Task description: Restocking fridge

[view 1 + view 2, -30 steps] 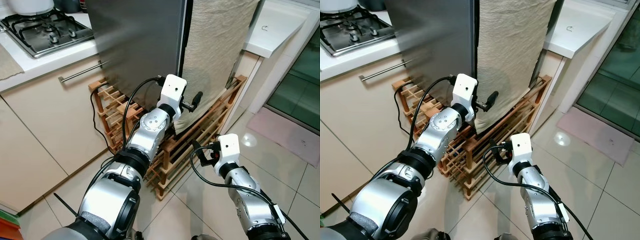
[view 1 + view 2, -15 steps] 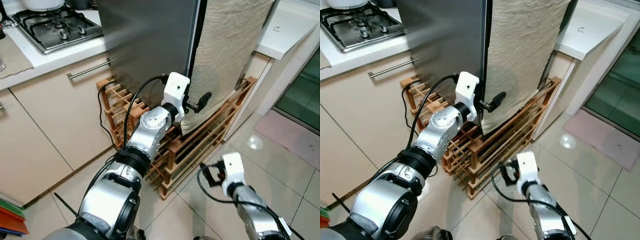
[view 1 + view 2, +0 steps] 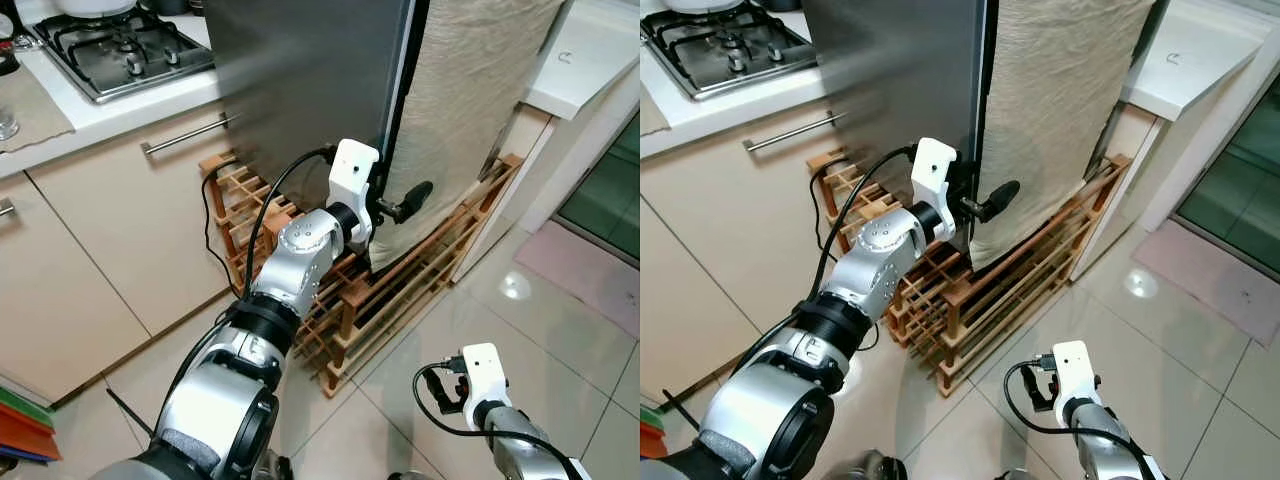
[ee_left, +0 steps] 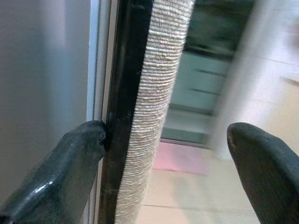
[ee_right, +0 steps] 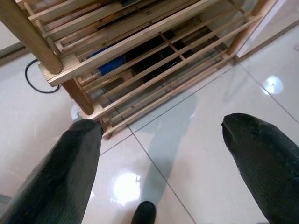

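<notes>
One door edge, and you are working the left gripper onto it.
Fridge (image 3: 310, 80) is standing behind the wooden rack (image 3: 400, 290), its cloth-draped door (image 3: 470, 90) ajar; the left gripper (image 4: 168, 154), jaws wide, is straddling that edge, apparently to pull. Right gripper (image 5: 163, 163) is hanging jaws wide over the floor (image 3: 560, 330).

Even indoor light is glaring off the glossy floor tiles (image 3: 515, 288) while the left wrist view's background is blurring.

Silver arms, white wrist blocks, black cables.
</notes>
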Available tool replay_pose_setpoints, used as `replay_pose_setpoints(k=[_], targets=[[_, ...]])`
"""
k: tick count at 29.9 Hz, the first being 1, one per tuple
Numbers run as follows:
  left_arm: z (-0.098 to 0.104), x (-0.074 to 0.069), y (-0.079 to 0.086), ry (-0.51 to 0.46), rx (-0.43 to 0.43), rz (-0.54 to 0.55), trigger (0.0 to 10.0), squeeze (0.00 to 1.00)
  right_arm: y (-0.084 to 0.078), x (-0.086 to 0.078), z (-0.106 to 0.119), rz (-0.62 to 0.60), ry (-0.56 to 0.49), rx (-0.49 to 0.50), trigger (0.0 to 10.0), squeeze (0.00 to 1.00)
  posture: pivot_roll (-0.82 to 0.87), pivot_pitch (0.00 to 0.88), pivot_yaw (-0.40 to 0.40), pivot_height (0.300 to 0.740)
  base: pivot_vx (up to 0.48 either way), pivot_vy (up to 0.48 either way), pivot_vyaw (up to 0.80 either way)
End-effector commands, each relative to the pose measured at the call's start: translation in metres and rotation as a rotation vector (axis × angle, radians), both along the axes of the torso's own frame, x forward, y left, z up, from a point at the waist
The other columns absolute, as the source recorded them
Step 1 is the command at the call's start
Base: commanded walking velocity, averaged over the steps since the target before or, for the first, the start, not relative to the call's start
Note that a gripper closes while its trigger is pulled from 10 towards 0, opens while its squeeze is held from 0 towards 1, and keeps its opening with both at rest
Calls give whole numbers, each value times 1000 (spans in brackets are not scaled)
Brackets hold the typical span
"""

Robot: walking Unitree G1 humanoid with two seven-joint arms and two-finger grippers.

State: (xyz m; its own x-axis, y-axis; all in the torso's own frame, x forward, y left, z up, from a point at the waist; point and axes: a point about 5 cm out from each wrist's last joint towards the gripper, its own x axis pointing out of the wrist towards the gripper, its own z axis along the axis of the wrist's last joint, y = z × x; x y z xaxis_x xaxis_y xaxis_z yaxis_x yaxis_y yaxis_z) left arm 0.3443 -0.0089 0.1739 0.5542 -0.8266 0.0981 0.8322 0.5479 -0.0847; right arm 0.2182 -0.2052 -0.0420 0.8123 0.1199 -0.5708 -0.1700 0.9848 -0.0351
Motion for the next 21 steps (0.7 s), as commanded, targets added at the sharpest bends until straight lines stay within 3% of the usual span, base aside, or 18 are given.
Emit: replay_pose_setpoints(k=[1, 8, 16, 18, 20, 21], targets=[[29, -38, -60, -67, -137, -270, 10000, 0, -1, 3, 3, 11, -24, -6, 10000, 0, -94, 0, 17, 730, 0, 0, 0], [27, -46, -59, -61, -135, -351, 10000, 0, 0, 4, 3, 22, -38, 2, 10000, 0, -90, 0, 16, 730, 0, 0, 0], [26, -30, -36, -62, -100, -210, 10000, 0, 3, 7, 5, 80, -68, 21, 10000, 0, -92, 0, 8, 730, 0, 0, 0], [25, -24, -25, -64, -91, -142, 10000, 0, 3, 7, 6, 94, -71, 21, 10000, 0, -89, 0, 7, 730, 0, 0, 0], [14, -14, -6, -52, -63, -5, 10000, 0, 3, 8, 7, 88, -98, 21, 10000, 0, -85, 0, 6, 730, 0, 0, 0], [14, -14, -6, -52, -63, -5, 10000, 0, 3, 8, 7, 88, -98, 21, 10000, 0, -85, 0, 6, 730, 0, 0, 0]])
